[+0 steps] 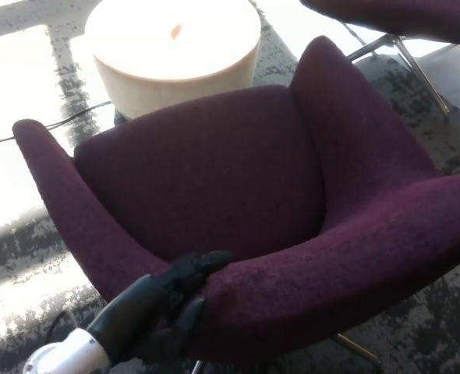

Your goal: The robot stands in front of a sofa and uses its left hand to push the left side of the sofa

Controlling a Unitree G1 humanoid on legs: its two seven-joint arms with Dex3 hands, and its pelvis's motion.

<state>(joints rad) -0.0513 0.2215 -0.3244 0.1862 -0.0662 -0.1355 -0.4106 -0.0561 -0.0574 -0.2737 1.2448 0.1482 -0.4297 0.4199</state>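
A dark purple armchair-style sofa (238,195) fills most of the head view, turned so its left arm (58,195) swings toward the far left and its right arm (355,125) toward the upper right. My black left hand (164,304) presses against the near left edge of the sofa back, fingers apart and holding nothing. The silver wrist shows at the bottom left. My right hand does not show.
A round cream table (174,47) stands just behind the sofa. A second purple chair with metal legs (394,39) is at the upper right. A black cable (27,132) runs over the patterned carpet at left.
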